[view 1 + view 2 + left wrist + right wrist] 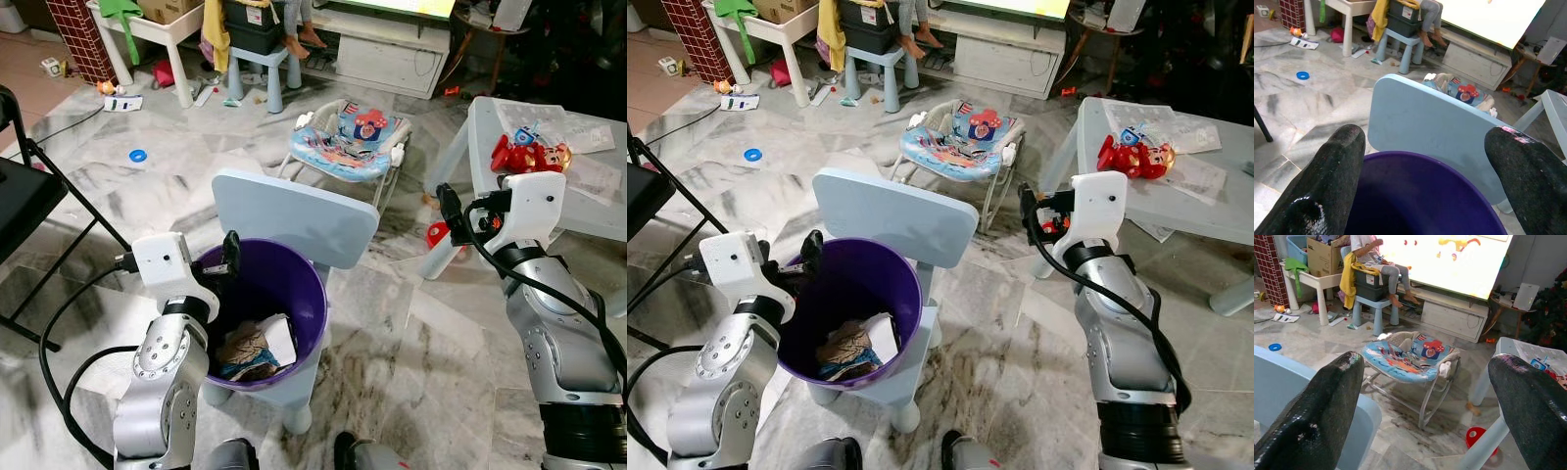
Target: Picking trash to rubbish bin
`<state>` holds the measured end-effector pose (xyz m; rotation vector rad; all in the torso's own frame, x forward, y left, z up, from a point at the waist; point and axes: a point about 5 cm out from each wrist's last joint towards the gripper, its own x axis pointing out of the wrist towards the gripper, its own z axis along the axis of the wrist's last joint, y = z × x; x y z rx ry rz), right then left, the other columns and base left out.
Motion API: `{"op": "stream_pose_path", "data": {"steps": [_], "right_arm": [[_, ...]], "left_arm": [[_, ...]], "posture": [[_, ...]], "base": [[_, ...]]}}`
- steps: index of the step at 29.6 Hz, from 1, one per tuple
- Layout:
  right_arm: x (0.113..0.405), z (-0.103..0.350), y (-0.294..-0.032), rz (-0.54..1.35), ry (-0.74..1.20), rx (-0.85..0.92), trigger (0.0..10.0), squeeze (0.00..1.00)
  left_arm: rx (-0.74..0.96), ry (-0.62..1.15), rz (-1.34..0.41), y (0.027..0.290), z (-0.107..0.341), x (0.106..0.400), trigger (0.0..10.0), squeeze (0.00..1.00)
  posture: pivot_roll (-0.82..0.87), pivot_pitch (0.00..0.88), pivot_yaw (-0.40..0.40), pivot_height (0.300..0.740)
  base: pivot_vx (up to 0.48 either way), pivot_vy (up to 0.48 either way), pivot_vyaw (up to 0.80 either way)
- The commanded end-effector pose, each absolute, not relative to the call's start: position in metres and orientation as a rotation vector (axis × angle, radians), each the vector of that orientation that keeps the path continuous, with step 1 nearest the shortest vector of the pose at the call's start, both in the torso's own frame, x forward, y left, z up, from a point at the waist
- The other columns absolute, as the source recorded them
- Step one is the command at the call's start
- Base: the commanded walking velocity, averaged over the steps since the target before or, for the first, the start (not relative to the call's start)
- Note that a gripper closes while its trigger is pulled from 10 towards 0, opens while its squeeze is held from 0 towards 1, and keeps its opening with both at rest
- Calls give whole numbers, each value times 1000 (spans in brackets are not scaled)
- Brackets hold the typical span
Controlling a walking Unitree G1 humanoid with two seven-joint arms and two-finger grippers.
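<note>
Purple rubbish bin (257, 313) sits right under the head camera, perched on the seat of a little light-blue chair (294, 217), with some crumpled paper trash (257, 348) already lying at the bottom toward the near rim. Left gripper (231, 251) hangs just over the bin's left rim, fingers (1327, 191) spread wide and holding nothing, so the trash is below and slightly in front of it, well down inside. Right gripper (448, 208) is up near the corner of the white table (588, 211), also wide open and empty, well apart from the bin. My worry: that bin is only resting on a small chair, so if the left arm swings or lowers carelessly it could clip the rim and tip the whole thing onto the marble floor (431, 343), spilling what's in there. More bits are scattered on the floor far back, like the blue ring (137, 155).
</note>
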<state>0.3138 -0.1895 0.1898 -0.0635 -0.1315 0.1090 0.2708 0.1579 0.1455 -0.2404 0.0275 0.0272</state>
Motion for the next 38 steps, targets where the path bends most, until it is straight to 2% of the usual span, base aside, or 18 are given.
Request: {"op": "stream_pose_path", "data": {"steps": [1,13,38], "right_arm": [[314,192,-189,119,-133,-76,10000,1000],[315,191,-188,126,-132,-73,10000,1000],[316,193,-189,110,-141,-63,10000,1000]], "left_arm": [[-239,20,7,154,147,269,10000,0],[-232,18,-4,154,148,271,10000,0],[-230,21,-5,155,149,271,10000,0]], "posture": [[45,197,-98,740],[51,187,-97,740],[53,195,-92,740]], "base": [[0,0,0],[0,0,0],[-349,0,0]]}}
